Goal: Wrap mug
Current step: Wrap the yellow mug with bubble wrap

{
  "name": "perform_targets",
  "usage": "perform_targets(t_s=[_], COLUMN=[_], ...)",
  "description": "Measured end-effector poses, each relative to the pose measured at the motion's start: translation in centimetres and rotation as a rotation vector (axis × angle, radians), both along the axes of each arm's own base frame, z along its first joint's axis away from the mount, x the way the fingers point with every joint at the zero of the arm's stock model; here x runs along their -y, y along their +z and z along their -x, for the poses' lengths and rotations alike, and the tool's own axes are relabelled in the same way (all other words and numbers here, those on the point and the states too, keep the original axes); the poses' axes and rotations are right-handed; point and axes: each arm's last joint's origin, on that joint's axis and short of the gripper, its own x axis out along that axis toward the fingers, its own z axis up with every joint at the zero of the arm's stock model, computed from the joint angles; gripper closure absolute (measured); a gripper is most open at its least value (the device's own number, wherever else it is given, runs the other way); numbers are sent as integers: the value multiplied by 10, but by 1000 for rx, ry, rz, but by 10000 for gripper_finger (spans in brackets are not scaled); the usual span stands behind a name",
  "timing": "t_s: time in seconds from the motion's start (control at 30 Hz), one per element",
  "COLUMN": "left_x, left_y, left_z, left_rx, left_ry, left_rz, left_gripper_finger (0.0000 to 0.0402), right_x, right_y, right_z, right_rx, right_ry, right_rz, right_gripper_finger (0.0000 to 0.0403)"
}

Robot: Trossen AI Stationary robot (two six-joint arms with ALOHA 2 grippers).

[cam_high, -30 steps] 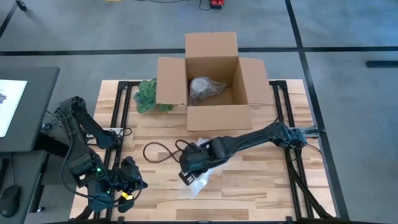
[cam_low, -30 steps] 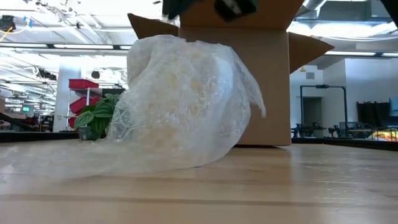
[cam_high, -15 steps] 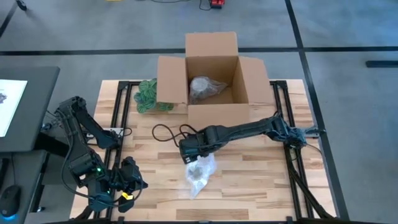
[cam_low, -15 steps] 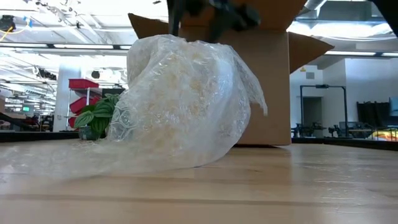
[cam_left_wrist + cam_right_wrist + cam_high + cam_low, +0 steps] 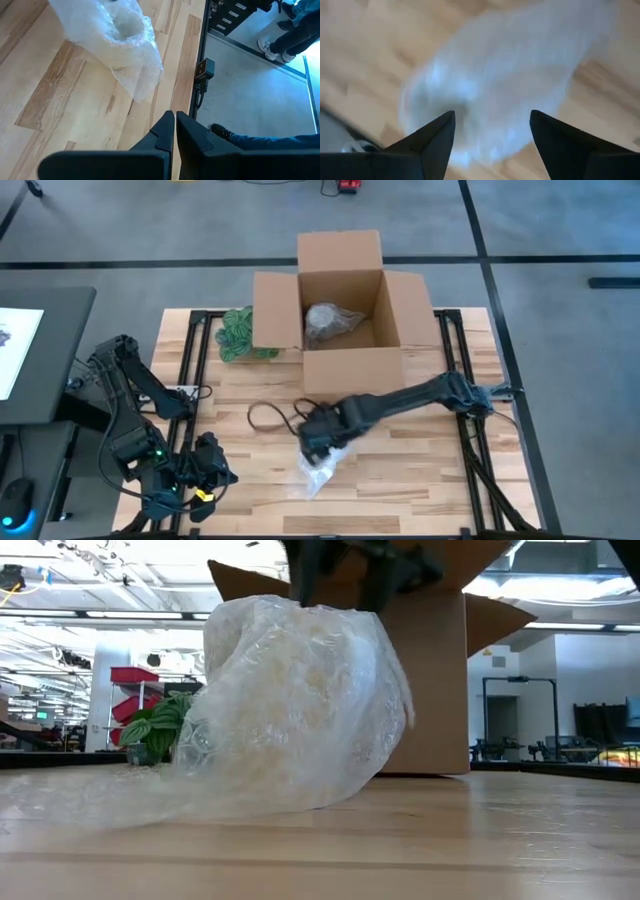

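- Hovering just above the bubble-wrapped mug (image 5: 320, 468) on the surface (image 5: 420, 480), the right end effector (image 5: 318, 438) is spread wide, likely to re-grip the loose wrap.
- Waiting near the surface's front-left corner, the left end effector (image 5: 175, 131) is closed and empty.

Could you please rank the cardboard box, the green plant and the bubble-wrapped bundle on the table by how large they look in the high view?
1. Cardboard box, clearly the largest.
2. Green plant and bubble-wrapped bundle look about alike; the right gripper, open, hides part of the bundle, so I would not rank them.

A large industrial lab hall: ceiling strip lights (image 5: 120, 615), red storage bins (image 5: 133, 687), metal equipment racks (image 5: 515, 720).
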Motion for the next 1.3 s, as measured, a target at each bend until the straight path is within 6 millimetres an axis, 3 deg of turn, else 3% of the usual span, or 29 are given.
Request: perform_targets(t_s=[0.17,0.3,0.43,0.6,0.8,0.97,1.3], left_x=[1,5,10,24,52,66,43], left_y=[1,2,1,-8,-31,-52,-95], left_z=[0,-1,-3,-10,-26,-53,-142], left_rx=[2,22,31,-20,-44,-6,19], left_ry=[-7,-15,-52,-61,6,100,260], left_rz=[13,45,71,129,210,250,265], left_gripper_finger=[402,402,402,402,402,402,402], right_x=[-21,-31,-47,-66,-67,-48,-20], right_y=[29,33,19,-15,-29,-29,-41], right_z=[38,55,59,67,88,99,76], right_rx=[-70,-141,-155,-163,-94,-17,91], right_ry=[148,267,460,680,812,915,1245], right_rz=[42,121,170,205,245,329,463], right_gripper_finger=[157,157,160,176,186,186,186])
